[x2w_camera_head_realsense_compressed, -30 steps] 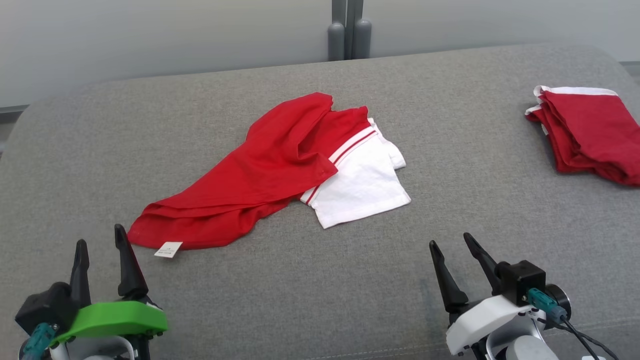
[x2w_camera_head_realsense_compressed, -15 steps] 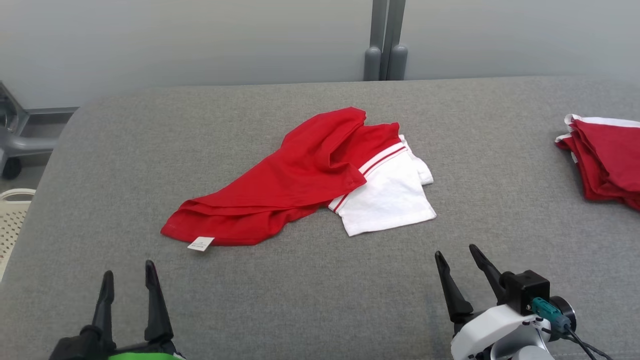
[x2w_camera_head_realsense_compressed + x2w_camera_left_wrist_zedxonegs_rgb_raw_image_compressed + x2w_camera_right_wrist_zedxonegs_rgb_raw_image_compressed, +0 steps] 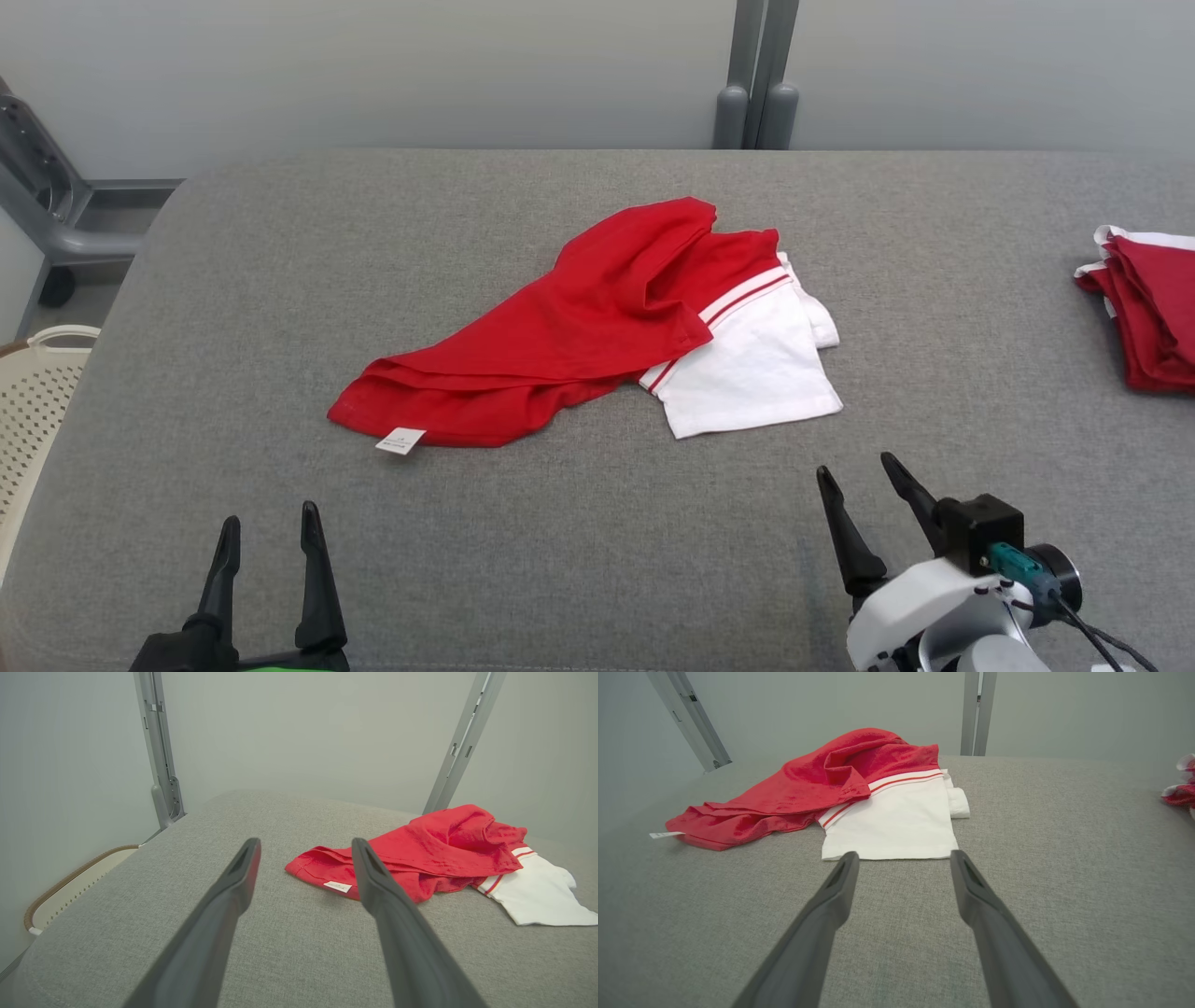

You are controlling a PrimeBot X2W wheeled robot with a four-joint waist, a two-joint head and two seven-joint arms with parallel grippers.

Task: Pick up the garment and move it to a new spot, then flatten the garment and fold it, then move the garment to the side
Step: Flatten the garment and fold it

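Note:
A crumpled red garment (image 3: 579, 336) with a white striped part (image 3: 747, 373) lies in the middle of the grey padded surface (image 3: 523, 560). A small white label (image 3: 400, 441) sticks out at its near left corner. In the left wrist view the garment (image 3: 420, 854) lies ahead and to the right; in the right wrist view the garment (image 3: 859, 798) lies straight ahead. My left gripper (image 3: 268, 523) stands open at the lower left, short of the label. My right gripper (image 3: 857, 467) stands open at the lower right, near the white edge. Both hold nothing.
A folded red and white garment (image 3: 1144, 308) lies at the right edge of the surface. A cream perforated basket (image 3: 33, 392) stands off the left edge. Grey posts (image 3: 756, 84) rise behind the surface against the wall.
The head camera has turned left, so the whole scene shifted right and the basket came into view. My left gripper sits lower in the picture. The garment lies as before.

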